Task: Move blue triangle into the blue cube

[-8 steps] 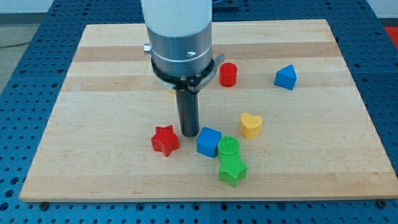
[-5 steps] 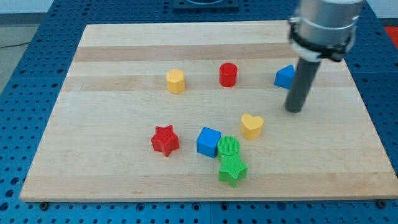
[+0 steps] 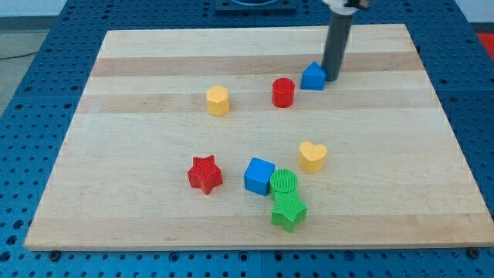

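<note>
The blue triangle [image 3: 312,76] lies near the view's top, right of centre, just right of a red cylinder [image 3: 283,92]. My tip [image 3: 333,76] touches the triangle's right side. The blue cube [image 3: 258,175] sits lower on the board, near the middle, well apart from the triangle. The rod rises from the tip to the view's top edge.
A yellow hexagonal block [image 3: 218,100] sits left of the red cylinder. A yellow heart [image 3: 312,156] lies right of the blue cube. A red star [image 3: 204,174] is left of the cube. A green cylinder [image 3: 284,183] and a green star [image 3: 289,209] touch at the cube's lower right.
My tip has swung from beside the blue cube to the right, then up to the triangle's right side. The blue triangle has slid left and slightly up, close to the red cylinder.
</note>
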Controlling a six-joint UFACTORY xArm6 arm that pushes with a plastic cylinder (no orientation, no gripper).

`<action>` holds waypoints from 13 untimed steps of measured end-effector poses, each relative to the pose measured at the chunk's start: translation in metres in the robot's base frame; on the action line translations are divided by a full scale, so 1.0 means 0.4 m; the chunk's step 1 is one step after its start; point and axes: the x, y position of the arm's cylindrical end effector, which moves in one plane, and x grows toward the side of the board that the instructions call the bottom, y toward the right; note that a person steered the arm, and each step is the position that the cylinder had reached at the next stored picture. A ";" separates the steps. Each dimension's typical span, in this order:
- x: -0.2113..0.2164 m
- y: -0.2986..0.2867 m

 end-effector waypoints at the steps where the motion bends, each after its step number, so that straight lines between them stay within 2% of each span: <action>1: -0.039 -0.015; 2: -0.107 -0.026; 3: -0.065 -0.063; 4: 0.038 -0.082; 7: 0.244 -0.103; 10: 0.302 -0.255; 12: 0.413 -0.267; 13: 0.421 -0.267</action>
